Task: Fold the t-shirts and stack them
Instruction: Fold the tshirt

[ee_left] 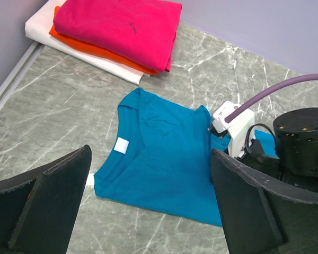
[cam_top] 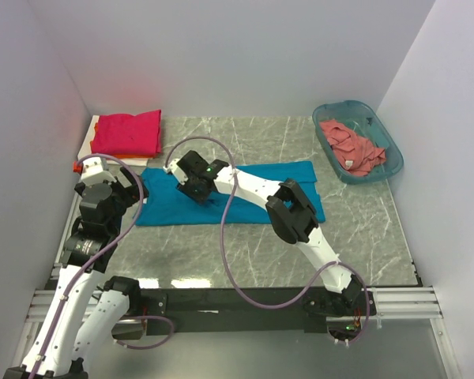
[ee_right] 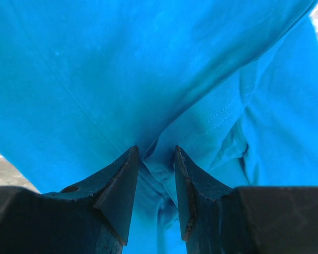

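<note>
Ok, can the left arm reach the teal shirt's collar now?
Likely yes: the left gripper hangs open facing the collar end of the teal shirt, nothing between; the right gripper is part open at cloth further along.

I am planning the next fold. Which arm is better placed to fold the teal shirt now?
Right. The right arm's fingers are part open at a fold near the middle of the teal t-shirt. The left arm's fingers stand wide open above its collar end, holding nothing.
</note>
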Controlling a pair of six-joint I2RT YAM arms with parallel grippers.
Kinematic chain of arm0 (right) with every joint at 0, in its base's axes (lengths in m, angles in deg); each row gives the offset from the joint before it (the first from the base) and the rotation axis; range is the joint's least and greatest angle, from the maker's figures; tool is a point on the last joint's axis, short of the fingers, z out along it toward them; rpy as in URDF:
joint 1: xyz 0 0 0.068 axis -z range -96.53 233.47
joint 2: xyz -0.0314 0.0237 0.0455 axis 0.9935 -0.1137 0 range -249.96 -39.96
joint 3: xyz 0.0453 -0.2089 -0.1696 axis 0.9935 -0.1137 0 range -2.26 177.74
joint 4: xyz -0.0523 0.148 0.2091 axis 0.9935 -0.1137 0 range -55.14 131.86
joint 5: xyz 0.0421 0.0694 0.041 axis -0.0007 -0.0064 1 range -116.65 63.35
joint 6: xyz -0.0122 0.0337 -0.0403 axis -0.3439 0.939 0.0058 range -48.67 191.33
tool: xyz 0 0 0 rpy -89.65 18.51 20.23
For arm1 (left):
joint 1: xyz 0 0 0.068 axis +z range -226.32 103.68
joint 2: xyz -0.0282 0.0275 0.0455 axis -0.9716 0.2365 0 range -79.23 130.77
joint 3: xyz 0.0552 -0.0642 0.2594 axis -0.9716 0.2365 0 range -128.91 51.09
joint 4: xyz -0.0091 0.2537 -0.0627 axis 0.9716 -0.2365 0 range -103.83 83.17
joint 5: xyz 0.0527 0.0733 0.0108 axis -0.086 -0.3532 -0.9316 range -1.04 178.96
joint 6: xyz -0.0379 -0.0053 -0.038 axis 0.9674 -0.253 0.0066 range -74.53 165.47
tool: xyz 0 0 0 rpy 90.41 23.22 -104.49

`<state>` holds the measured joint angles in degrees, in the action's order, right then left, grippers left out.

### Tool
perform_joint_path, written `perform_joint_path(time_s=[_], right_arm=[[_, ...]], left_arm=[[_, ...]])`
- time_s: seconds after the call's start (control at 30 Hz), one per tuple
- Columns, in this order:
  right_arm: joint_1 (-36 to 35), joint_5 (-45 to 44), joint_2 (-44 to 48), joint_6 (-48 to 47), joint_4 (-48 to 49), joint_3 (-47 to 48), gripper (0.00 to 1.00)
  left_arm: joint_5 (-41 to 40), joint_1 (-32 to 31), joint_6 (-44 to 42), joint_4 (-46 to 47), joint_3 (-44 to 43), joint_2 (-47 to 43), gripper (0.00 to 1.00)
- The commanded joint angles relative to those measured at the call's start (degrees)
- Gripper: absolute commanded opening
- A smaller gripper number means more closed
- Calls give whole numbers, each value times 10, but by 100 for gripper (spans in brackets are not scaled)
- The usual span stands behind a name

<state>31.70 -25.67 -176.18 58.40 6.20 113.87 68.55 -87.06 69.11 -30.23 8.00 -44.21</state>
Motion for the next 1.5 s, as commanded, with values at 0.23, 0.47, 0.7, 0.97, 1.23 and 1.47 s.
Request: perform_joint_path(time_s=[0.23, 0.47, 0.7, 0.97, 1.23, 1.47], right_arm=[[-4, -35, 14, -10, 12, 9, 18], [10, -69, 65, -15, 28, -13, 13], [47, -124, 108, -4, 65, -81, 15], [98, -154, 114, 21, 58, -87, 56], [161, 100, 256, -61, 18, -169, 70], [224, 349, 545, -302, 184, -565, 86]], left_arm=[[9, 2, -5, 18, -4, -3, 100], [11, 2, -4, 17, -5, -2, 99], [11, 2, -4, 16, -4, -4, 99], [12, 2, -3, 16, -4, 0, 99], [64, 2, 46, 20, -1, 20, 100], [122, 7, 305, -2, 61, 65, 99]])
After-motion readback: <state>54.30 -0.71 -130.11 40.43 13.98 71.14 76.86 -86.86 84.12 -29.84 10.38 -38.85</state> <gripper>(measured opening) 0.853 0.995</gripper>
